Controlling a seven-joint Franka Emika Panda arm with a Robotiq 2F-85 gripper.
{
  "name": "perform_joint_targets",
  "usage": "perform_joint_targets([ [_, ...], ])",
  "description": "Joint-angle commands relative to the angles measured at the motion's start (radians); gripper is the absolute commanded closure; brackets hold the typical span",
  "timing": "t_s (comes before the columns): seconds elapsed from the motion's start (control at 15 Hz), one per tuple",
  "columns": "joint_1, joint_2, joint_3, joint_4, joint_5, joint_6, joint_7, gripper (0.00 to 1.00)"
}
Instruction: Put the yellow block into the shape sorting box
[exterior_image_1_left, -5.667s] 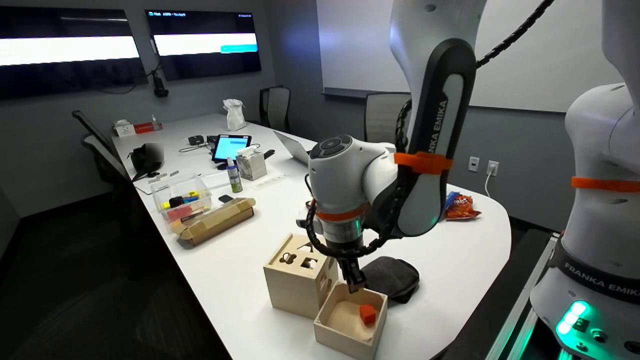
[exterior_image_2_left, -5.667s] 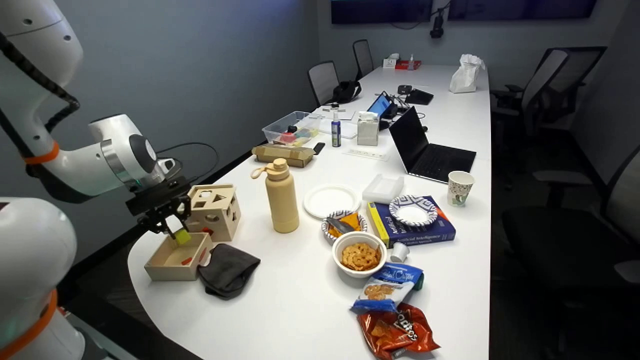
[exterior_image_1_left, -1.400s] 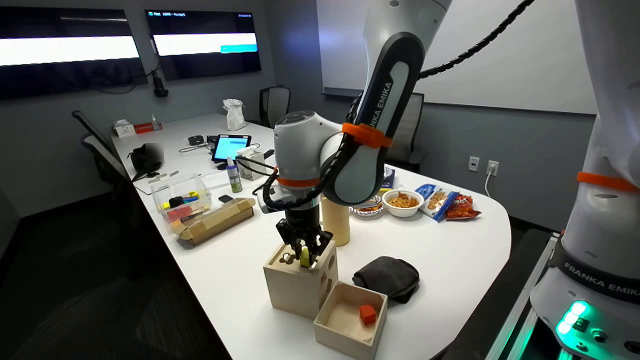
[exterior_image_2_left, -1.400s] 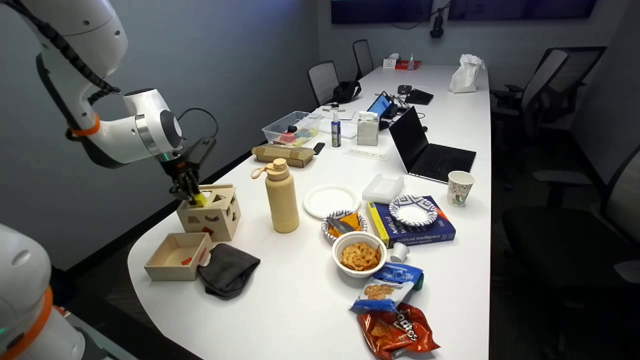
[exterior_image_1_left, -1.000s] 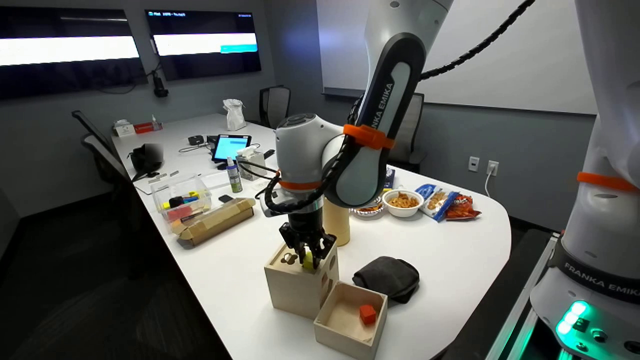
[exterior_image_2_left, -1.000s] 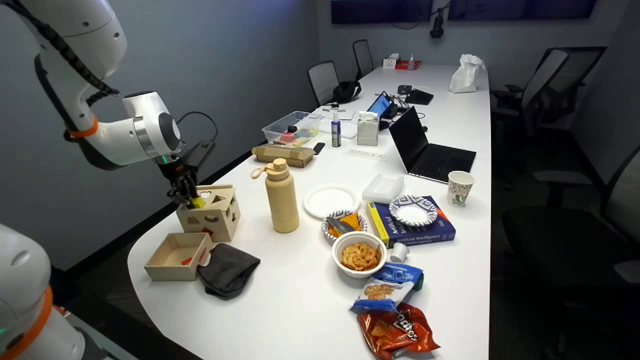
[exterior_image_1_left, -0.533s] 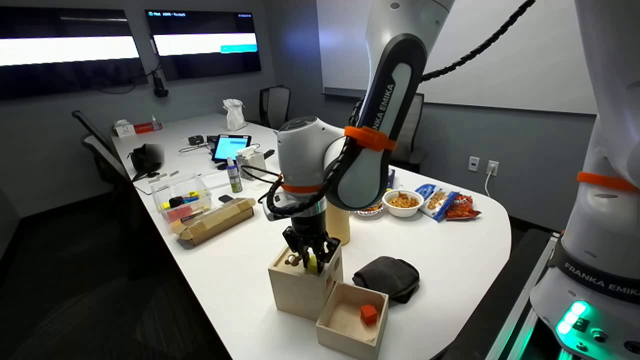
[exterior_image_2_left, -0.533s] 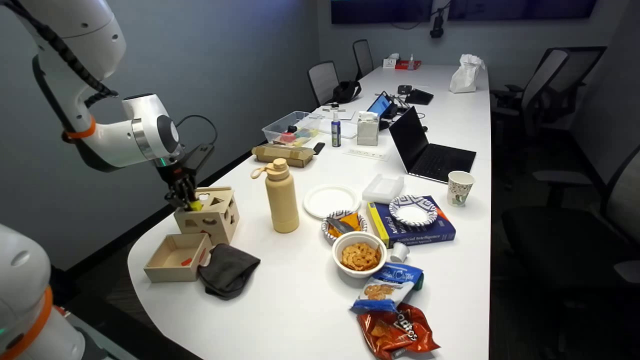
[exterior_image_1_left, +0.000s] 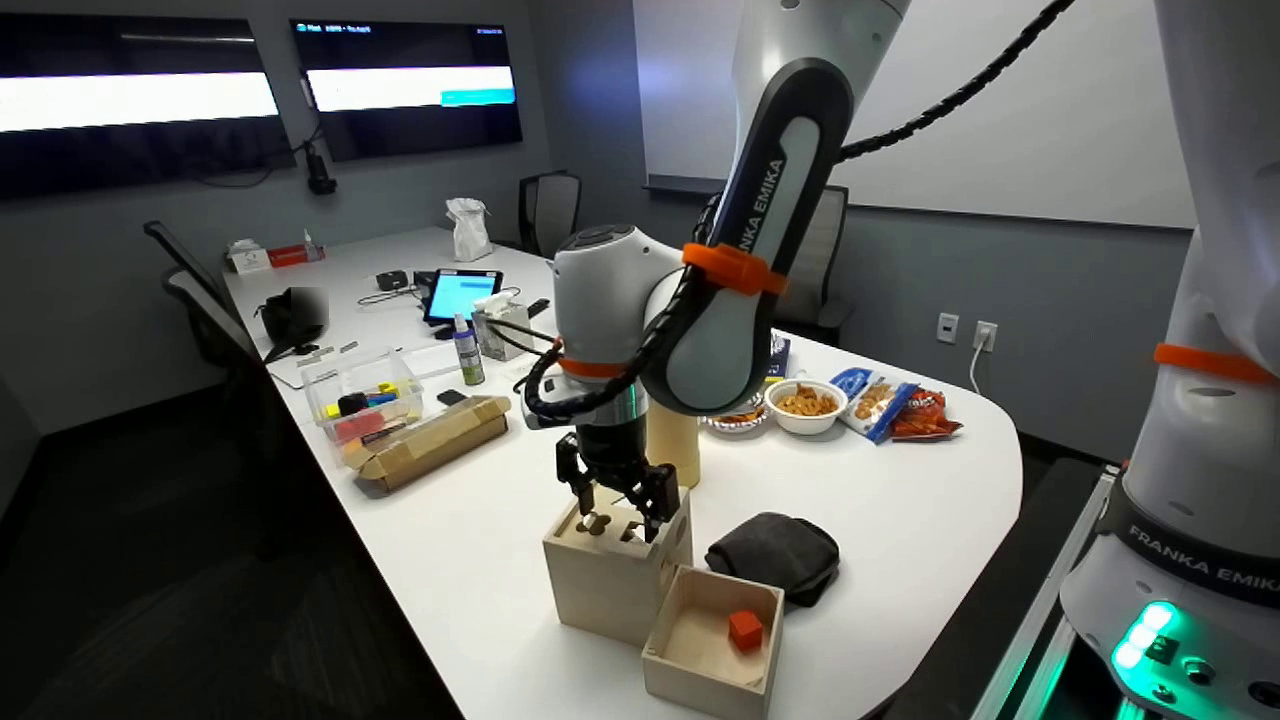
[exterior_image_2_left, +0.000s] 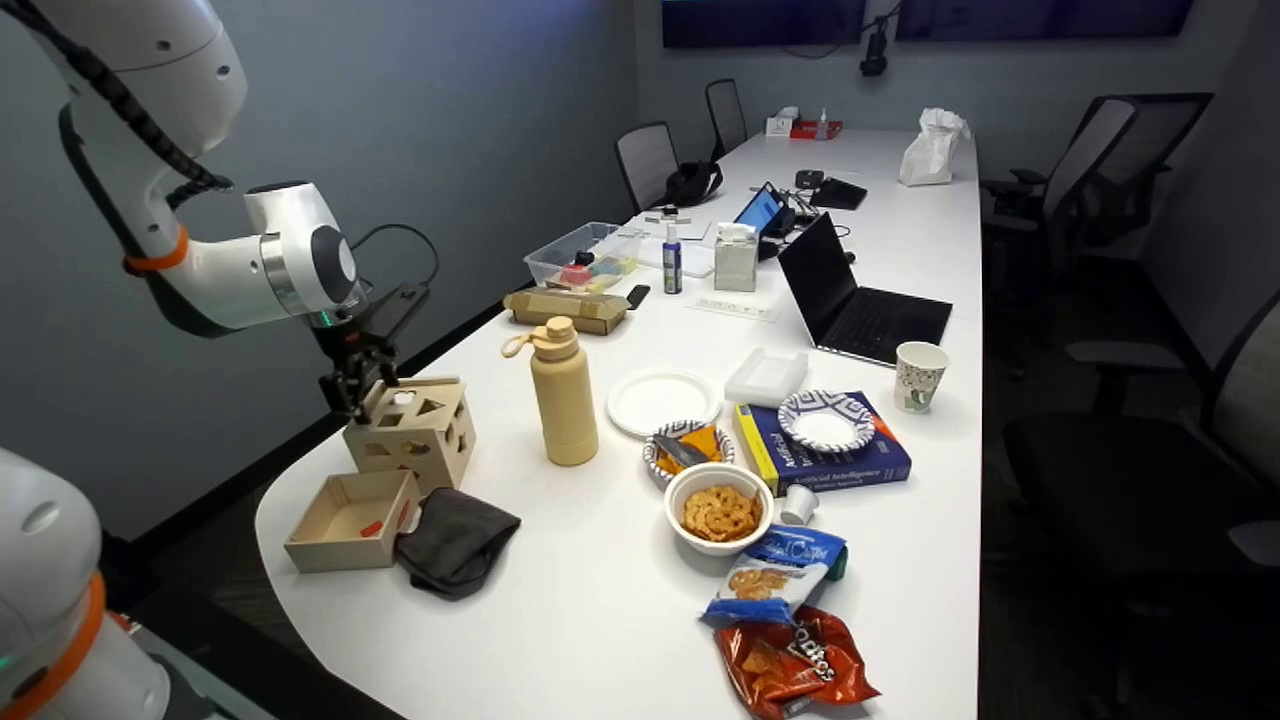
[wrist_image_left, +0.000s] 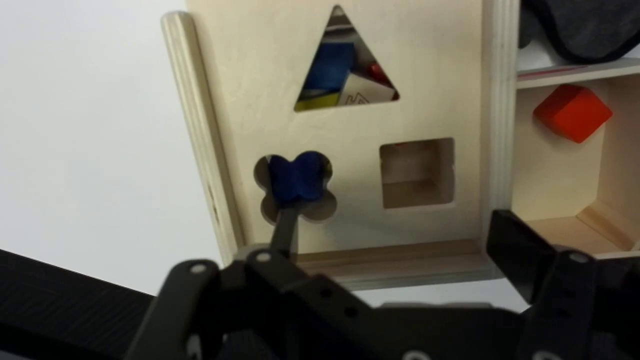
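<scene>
The shape sorting box (exterior_image_1_left: 605, 590), a pale wooden cube, stands upright on the table with triangle, clover and square holes in its top. Just above that top my gripper (exterior_image_1_left: 619, 515) is open, its fingers spread wide with nothing between them. In the wrist view the gripper (wrist_image_left: 395, 220) straddles the square hole (wrist_image_left: 417, 172), through which bare wood shows. The yellow block is no longer in the jaws or on the lid. A yellow patch (wrist_image_left: 317, 102) shows inside through the triangular hole; I cannot tell whether it is that block.
An open wooden tray (exterior_image_1_left: 705, 685) with a red block (exterior_image_1_left: 745, 631) touches the box's side. Beside it lies a dark cloth pouch (exterior_image_2_left: 455, 540). A tan bottle (exterior_image_2_left: 565, 400) stands close by. Blue pieces (wrist_image_left: 297, 177) are visible inside the box.
The jaws have opened and the yellow block has gone from between them. The box and tray slid slightly with the arm's push; the gripper then rose a little.
</scene>
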Motion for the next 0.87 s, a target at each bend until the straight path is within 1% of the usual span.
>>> perform_joint_targets([
  [0.0, 0.021, -0.074, 0.012, -0.027, 0.015, -0.008, 0.067, 0.0],
  [0.27, 0.049, -0.121, 0.009, -0.034, -0.004, -0.018, 0.141, 0.0],
  [0.33, 0.06, -0.131, 0.0, -0.031, -0.012, -0.032, 0.177, 0.0],
  [0.4, 0.037, -0.075, 0.013, -0.001, 0.0, -0.01, 0.118, 0.0],
  [0.53, 0.044, -0.091, 0.013, -0.002, -0.001, -0.02, 0.146, 0.0],
  [0.8, 0.045, -0.095, 0.011, -0.006, -0.001, -0.021, 0.154, 0.0],
])
